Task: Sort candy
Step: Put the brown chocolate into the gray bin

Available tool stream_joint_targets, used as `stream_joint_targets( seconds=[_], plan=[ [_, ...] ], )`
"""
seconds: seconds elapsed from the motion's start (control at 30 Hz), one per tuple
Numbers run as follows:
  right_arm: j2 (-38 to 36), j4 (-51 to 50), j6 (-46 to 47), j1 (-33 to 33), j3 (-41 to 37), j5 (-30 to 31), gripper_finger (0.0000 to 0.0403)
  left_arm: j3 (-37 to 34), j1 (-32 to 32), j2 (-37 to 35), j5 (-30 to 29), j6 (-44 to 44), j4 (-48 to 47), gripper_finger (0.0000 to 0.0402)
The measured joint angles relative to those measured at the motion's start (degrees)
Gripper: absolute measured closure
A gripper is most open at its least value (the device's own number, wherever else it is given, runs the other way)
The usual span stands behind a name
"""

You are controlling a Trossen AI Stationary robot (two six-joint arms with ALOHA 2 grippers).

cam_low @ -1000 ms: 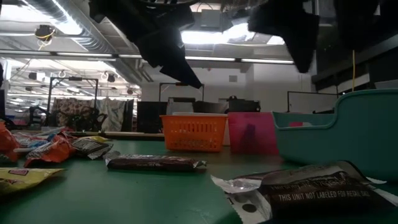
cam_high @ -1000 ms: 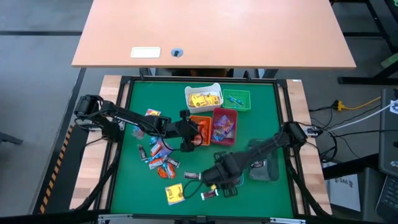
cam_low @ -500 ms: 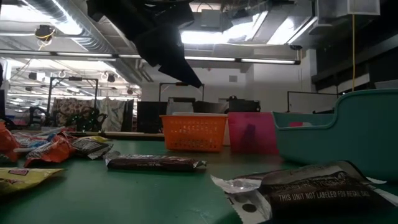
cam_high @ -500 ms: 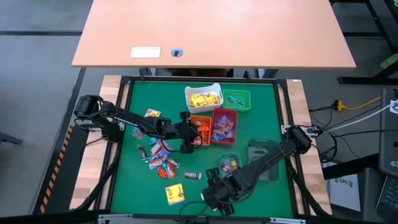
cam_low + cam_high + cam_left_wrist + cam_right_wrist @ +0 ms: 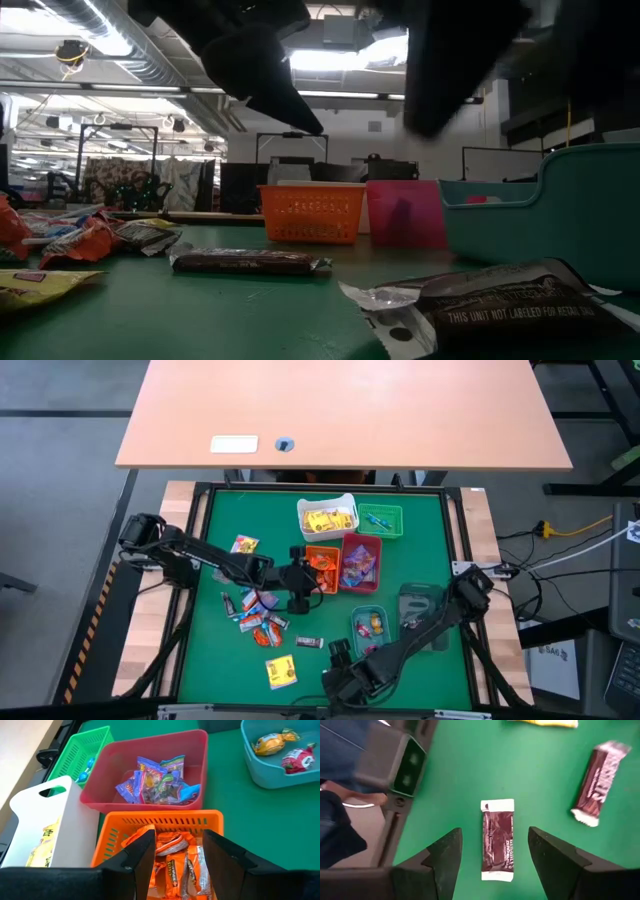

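— Where are you in the sort right now?

— I'm lining up a pick with the right pincer (image 5: pixel 492 857). Its jaws stand wide with nothing between them, and it hangs over the near edge of the bench (image 5: pixel 420 550), just above a dark brown bar (image 5: pixel 497 840) in a white-ended wrapper that lies flat on the green. The bar sits straight ahead of the pincer, between the two fingers' lines and running lengthwise with them.

— And the other arm?

— The left pincer (image 5: pixel 175 855) hovers over the orange bin (image 5: pixel 165 820), jaws partly apart. I see nothing gripped between them; the orange-wrapped sweets (image 5: pixel 175 865) directly below lie in the bin. I judge that a drop is done there.

— What does the next move ask of you?

— As I read it, I lower the right pincer straight down until the fingers straddle the bar across its narrow width, then close. The wrapper is flat and slick, so the tips must reach the bench or they will skate over it.

— How does the rest of the candy look?

— A second brown bar (image 5: pixel 595 780) lies off to one side of the right pincer, well apart. A loose heap (image 5: pixel 258 615) of red, orange and blue pieces lies just beside the left pincer, and a yellow packet (image 5: pixel 281 672) lies near the right one. Beyond the left pincer, the red bin (image 5: pixel 150 765) holds blue and purple wrappers, and a teal bin (image 5: pixel 280 760) holds a gold sweet and a red one.
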Motion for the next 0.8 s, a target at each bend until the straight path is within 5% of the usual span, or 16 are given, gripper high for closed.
stream_joint_targets(
  seconds=[0.8],
  plan=[
    [4.62, -3.34, 7.09, -1.66, -0.09, -1.5, 0.0178, 0.0, -2.01, -0.01, 0.18, -0.1, 0.45, 0.0246]
  ],
)
